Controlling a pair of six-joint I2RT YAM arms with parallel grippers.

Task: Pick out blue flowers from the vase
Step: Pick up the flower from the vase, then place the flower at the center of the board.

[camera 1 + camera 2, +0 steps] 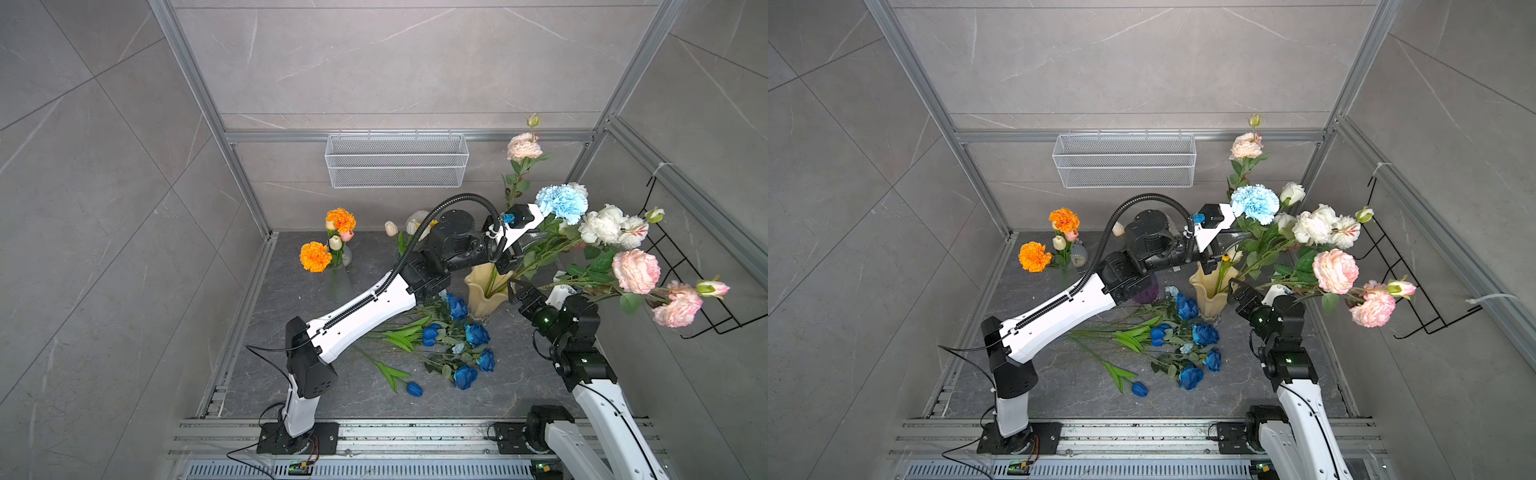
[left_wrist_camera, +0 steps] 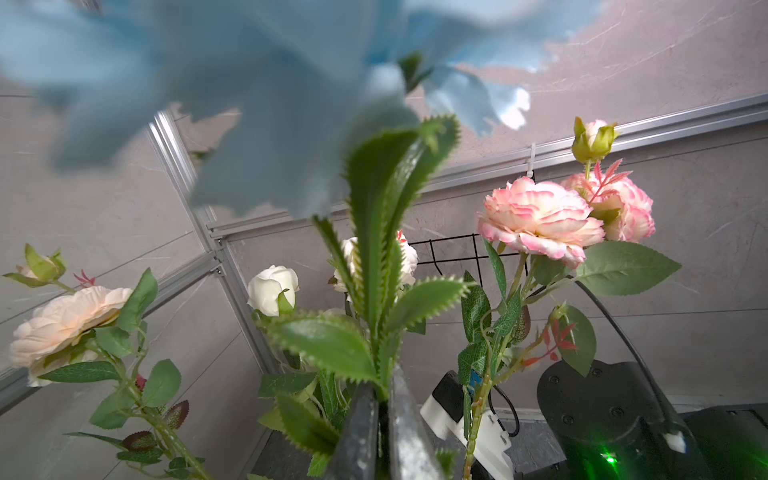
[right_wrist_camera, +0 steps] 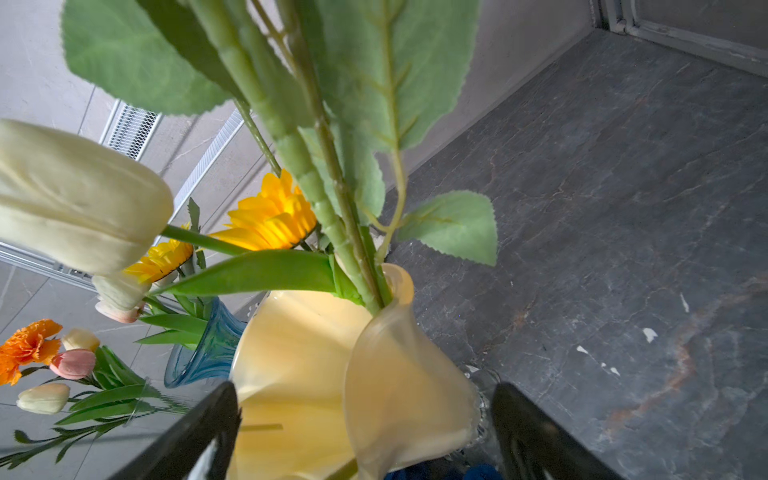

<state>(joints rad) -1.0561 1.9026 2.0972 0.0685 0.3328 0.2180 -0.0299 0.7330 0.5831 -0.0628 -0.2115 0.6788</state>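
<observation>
Your left gripper point(image 2: 384, 386) clenched the stem of the ruffled pale-blue carnation point(image 1: 562, 202) (bloom blurred up close). Your right gripper point(image 3: 365, 388) gaped astride the cream wavy-rimmed vase point(image 3: 299, 353) on the dark marbled tabletop point(image 1: 519, 386).

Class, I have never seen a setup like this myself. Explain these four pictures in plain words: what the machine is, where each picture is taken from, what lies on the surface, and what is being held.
The machine is two white-and-black robot arms, each ending in a two-fingered gripper. The top views come from two cameras overhead; the other two come from cameras on the wrists. On the dark tabletop lie deep-blue roses and dark-blue tulips, beside a cream vase that holds pink and white roses. Farther back, orange marigolds stand in a clear vase. The left gripper is shut on the stem of a pale-blue carnation. The right gripper is open, its fingers on either side of the cream vase, holding nothing.
</observation>
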